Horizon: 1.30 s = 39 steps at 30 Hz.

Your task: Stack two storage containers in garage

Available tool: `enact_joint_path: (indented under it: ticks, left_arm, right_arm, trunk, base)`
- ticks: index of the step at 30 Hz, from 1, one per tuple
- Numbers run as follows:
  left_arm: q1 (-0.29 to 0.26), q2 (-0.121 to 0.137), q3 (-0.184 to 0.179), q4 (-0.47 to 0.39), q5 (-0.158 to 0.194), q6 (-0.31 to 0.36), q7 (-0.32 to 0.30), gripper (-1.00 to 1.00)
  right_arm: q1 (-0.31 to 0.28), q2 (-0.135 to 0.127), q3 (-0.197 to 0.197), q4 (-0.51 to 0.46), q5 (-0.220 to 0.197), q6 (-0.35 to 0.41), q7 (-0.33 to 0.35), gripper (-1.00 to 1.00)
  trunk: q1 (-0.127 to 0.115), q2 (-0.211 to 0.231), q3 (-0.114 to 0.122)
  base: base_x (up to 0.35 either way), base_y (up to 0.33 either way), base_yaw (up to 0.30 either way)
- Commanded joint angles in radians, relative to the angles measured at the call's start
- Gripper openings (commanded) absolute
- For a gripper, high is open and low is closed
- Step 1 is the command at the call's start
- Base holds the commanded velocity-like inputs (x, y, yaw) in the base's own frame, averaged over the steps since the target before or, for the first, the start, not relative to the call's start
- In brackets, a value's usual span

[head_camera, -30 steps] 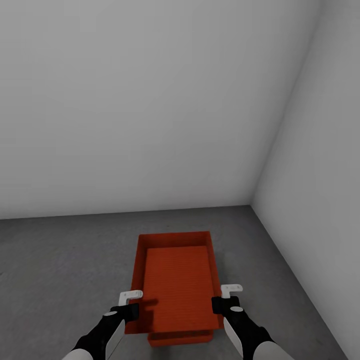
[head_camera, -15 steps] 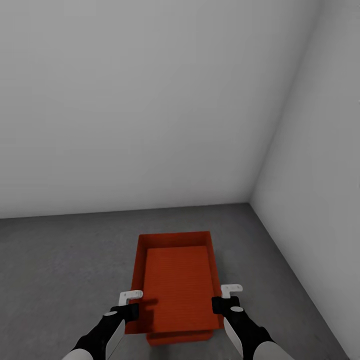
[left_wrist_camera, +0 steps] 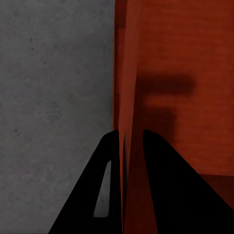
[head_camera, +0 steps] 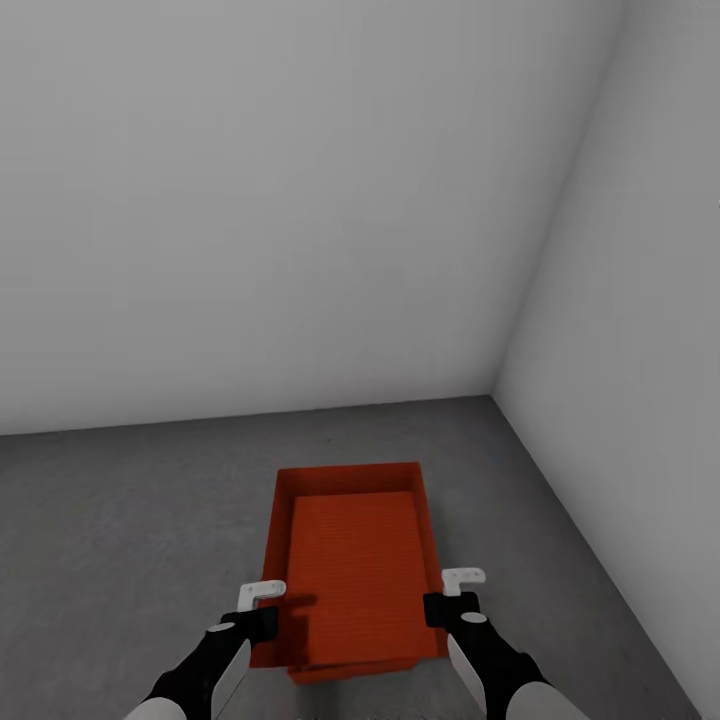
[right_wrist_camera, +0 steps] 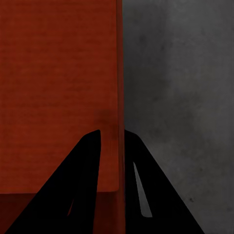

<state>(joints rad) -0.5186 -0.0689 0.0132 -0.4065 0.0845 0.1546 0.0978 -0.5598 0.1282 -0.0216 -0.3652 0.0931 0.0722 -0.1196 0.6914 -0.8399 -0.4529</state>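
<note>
1. Held in the air between both arms: an orange-red storage container (head_camera: 355,570), open top up, long axis pointing away from the robot.
2. Directly beneath it, a second storage container (head_camera: 350,670), visible as a thin orange-red edge peeking out at the near end; whether touching the upper one cannot be told.
3. Left gripper (head_camera: 262,608) clamped on the upper bin's left wall; in the left wrist view, left gripper (left_wrist_camera: 130,146) with one dark finger on each side of the thin wall, closed onto it.
4. Right gripper (head_camera: 452,595) clamped on the right wall; in the right wrist view, right gripper (right_wrist_camera: 112,141) likewise straddling that wall and pinching it.
5. Below and all around, dark grey speckled concrete floor (head_camera: 130,520).
6. Beyond, plain grey-white walls (head_camera: 300,200) meeting in a corner ahead and to the right.
</note>
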Motion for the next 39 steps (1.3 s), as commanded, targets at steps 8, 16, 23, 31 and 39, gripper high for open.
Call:
enact_joint_path:
  ticks: [8, 16, 23, 31, 39]
  left_arm:
    - [0.002, 0.001, -0.024, -0.003, -0.003, 0.005, -0.039, -1.0]
    - [0.002, 0.001, -0.024, -0.003, -0.003, 0.005, -0.04, -1.0]
    - [0.002, 0.001, -0.024, -0.003, -0.003, 0.005, -0.04, -1.0]
    - [0.002, 0.001, -0.024, -0.003, -0.003, 0.005, -0.04, -1.0]
    - [0.002, 0.001, -0.024, -0.003, -0.003, 0.005, -0.038, -1.0]
  right_arm:
    - [-0.019, 0.001, -0.032, -0.001, 0.001, 0.007, -0.018, -1.0]
    - [-0.019, 0.001, -0.032, -0.001, 0.001, 0.008, -0.018, -1.0]
    - [-0.019, 0.001, -0.032, -0.001, 0.001, 0.007, -0.018, -1.0]
    - [-0.019, 0.001, -0.032, -0.001, 0.001, 0.008, -0.018, -1.0]
    - [-0.019, 0.001, -0.032, -0.001, 0.001, 0.008, -0.018, -1.0]
  trunk:
    - [0.031, -0.057, -0.039]
    - [0.061, -0.113, -0.077]
    - [0.088, -0.162, -0.111]
    - [0.119, -0.218, -0.149]
    - [0.123, -0.225, -0.16]
  base:
    - [0.0, 0.0, -0.066]
    - [0.0, 0.0, -0.028]
    - [0.0, 0.0, -0.001]
    - [0.0, 0.0, 0.0]
    - [0.0, 0.0, 0.0]
